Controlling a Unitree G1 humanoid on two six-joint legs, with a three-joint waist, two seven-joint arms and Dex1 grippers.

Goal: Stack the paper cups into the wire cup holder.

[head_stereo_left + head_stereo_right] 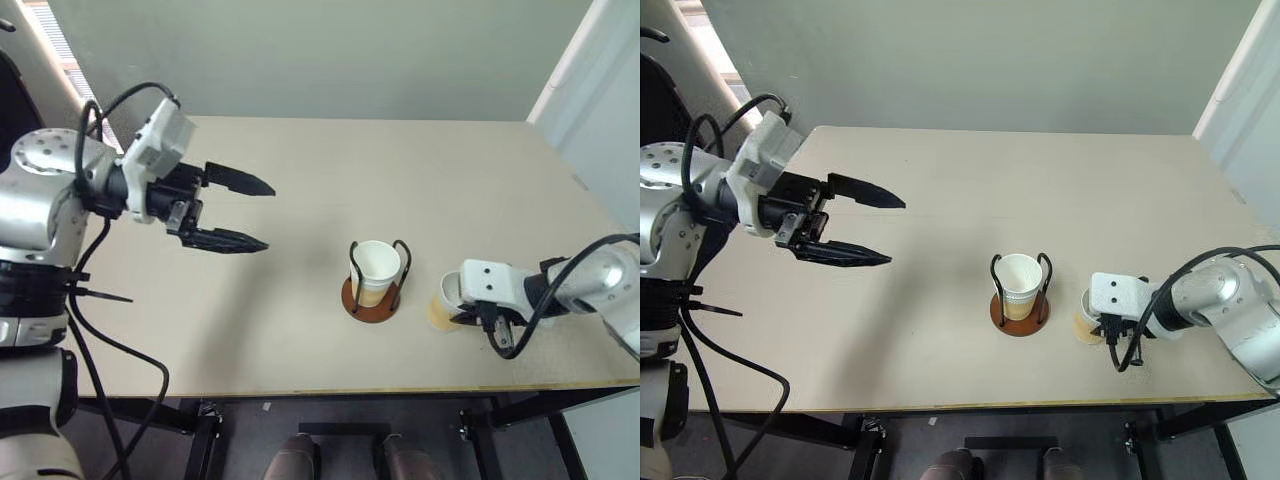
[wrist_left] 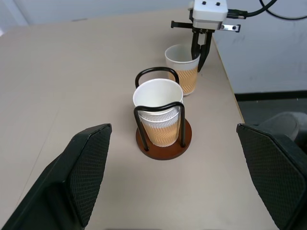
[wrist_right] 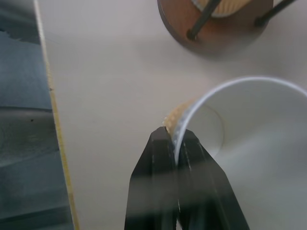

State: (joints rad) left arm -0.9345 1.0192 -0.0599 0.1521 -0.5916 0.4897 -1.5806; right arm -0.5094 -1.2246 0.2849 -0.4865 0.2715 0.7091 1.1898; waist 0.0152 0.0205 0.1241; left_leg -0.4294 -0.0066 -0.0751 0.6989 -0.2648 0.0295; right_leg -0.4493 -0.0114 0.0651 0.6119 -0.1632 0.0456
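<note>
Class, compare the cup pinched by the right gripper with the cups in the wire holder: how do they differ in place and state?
The loose paper cup stands on the bare table beside the wire cup holder; the stacked cups sit between its black arches. The loose cup is single, its rim wall pinched by the right gripper; the stacked cups are nested and nothing grips them. All stand upright and look alike: tan outside, white inside.
</note>
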